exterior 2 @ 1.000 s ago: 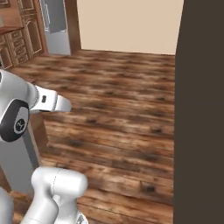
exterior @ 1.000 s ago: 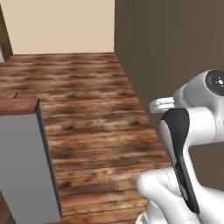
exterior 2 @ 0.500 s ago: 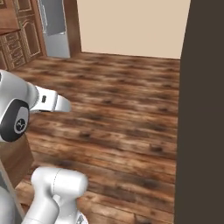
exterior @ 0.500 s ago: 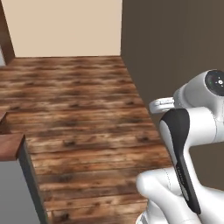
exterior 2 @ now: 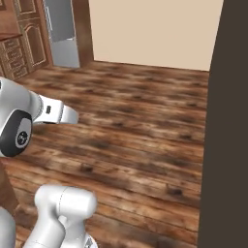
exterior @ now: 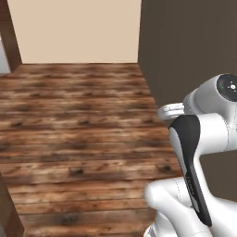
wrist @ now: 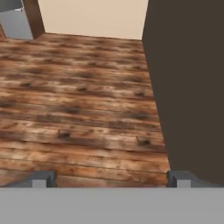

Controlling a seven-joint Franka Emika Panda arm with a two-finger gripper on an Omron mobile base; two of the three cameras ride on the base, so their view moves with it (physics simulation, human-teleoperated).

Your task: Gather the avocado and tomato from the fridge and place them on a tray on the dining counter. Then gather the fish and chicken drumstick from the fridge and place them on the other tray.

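1. Across the left base view, a wooden plank floor (exterior: 78,134) of reddish-brown boards with dark knots runs back to a plain cream wall (exterior: 76,30). A flat dark brown panel (exterior: 190,51) stands upright along the right side. The white arm (exterior: 199,152) with its dark joint cover rises at the lower right. A sliver of pale grey shows at the far left edge, too little to identify.

2. Over in the right base view, the fridge (exterior 2: 62,34) stands at the far upper left, well apart from the robot: a tall, plain grey front with a seam across it above the lower part. Carved wooden cabinets (exterior 2: 22,46) sit just to its left, and a dark wood post is just beside it on the right. The dark panel fills the right edge, and the arm is at the lower left.

3. Looking along the hand (wrist: 111,179) in the hand view, its two grey fingertips (wrist: 41,178) stand wide apart with nothing between them: released, over bare floor. A grey corner of the fridge shows at the top left, beside the dark post.
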